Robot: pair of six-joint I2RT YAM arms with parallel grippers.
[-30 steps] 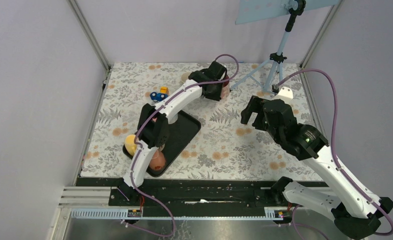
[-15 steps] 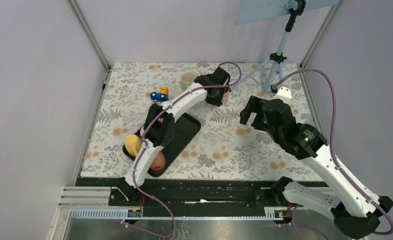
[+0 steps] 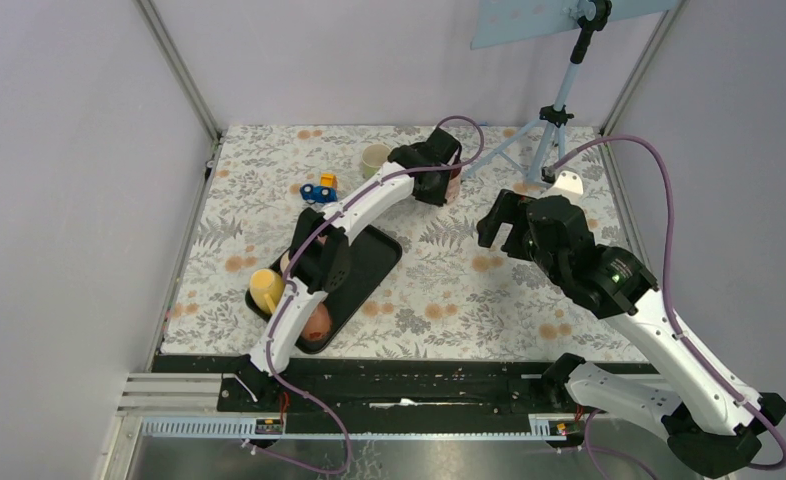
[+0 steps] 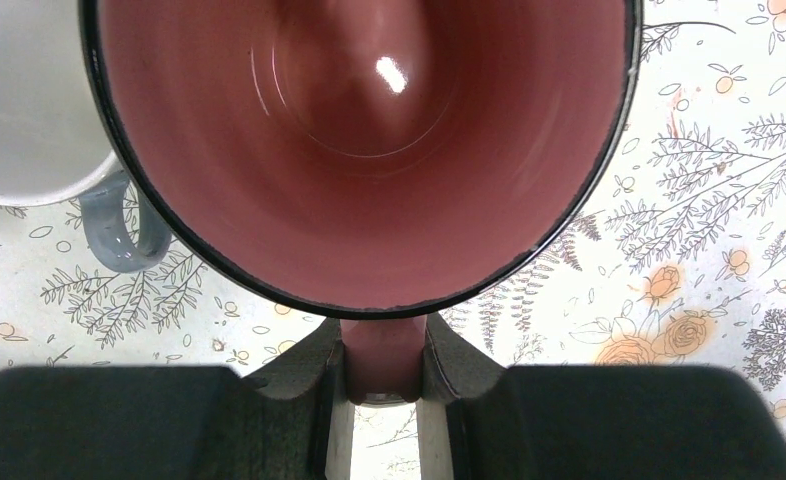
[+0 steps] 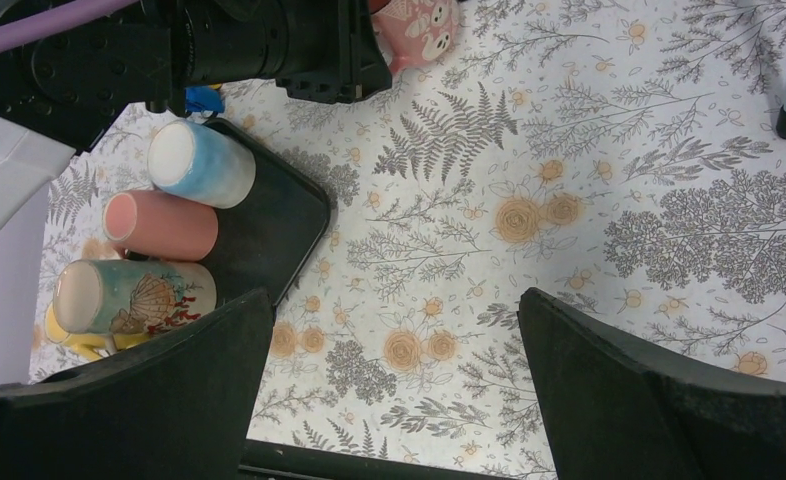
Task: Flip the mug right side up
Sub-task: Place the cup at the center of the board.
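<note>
- My left gripper [image 4: 382,378] was shut tight on the handle [image 4: 382,350] of the pink mug [image 4: 369,130]. One finger pressed on each side of the handle.
- I think I held it by the handle because that is a small, easy part to pinch. It also lets the whole mug swing round with the wrist.
- The mug was at the far middle of the table [image 4: 729,150], near the tripod [image 3: 544,130]. A white mug [image 4: 24,110] with a grey handle stood just beside it.
- The left wrist camera looked straight into the mug. I could see the shiny pink bottom inside, with the table all around it.
- So the mouth pointed up at the camera and the bottom pointed down at the table. Its long line, from mouth to bottom, ran nearly straight up and down.
- To me the mug looked right side up, or very close. I could not tell if its bottom touched the table.
- My right gripper [image 5: 394,400] was wide open and held nothing. It hung above the middle of the table, well apart from the mug, so it was out of the way.
- Other mugs stood upside down on the black tray [image 5: 269,230].
</note>
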